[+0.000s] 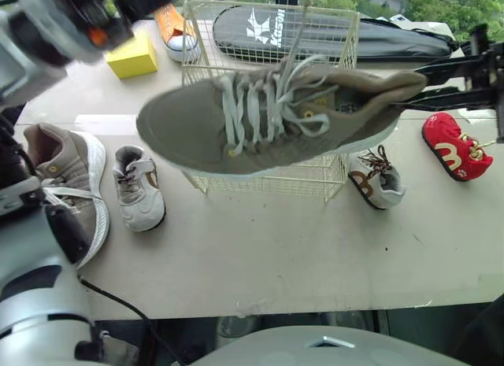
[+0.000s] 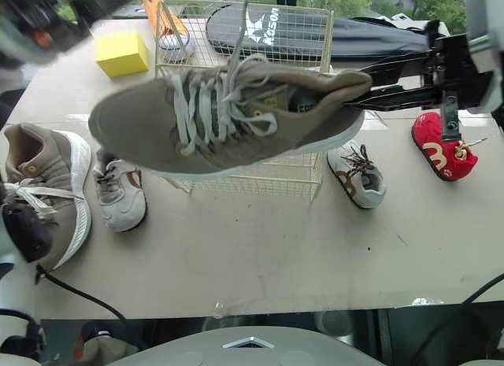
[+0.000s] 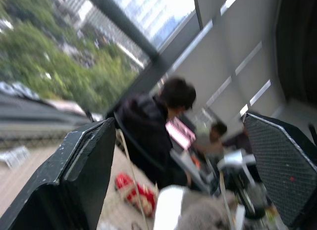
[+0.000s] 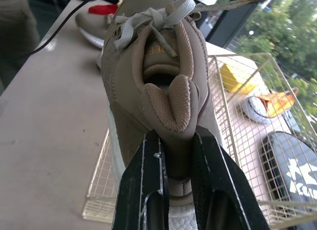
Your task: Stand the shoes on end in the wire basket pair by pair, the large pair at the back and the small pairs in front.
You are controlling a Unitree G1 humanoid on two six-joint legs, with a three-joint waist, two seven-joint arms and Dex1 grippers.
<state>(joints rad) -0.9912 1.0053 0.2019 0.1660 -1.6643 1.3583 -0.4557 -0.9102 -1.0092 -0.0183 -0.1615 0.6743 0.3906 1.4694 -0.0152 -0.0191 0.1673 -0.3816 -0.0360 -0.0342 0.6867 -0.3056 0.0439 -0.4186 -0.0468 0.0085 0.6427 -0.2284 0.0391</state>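
Head eyes downward, share basket [image 1: 276, 185]; right wrist close behind shoe [image 4: 158, 71].

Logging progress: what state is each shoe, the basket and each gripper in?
Basket, upright, no shoes seen inside.
Large shoe, held by its heel above the basket.
Right gripper, shut on the large shoe.
Left gripper, open, empty.
Second large shoe, on its sole.
Left small shoe, on its sole.
Right small shoe, on its sole.
Red shoe, on table.
Orange shoe, on table.
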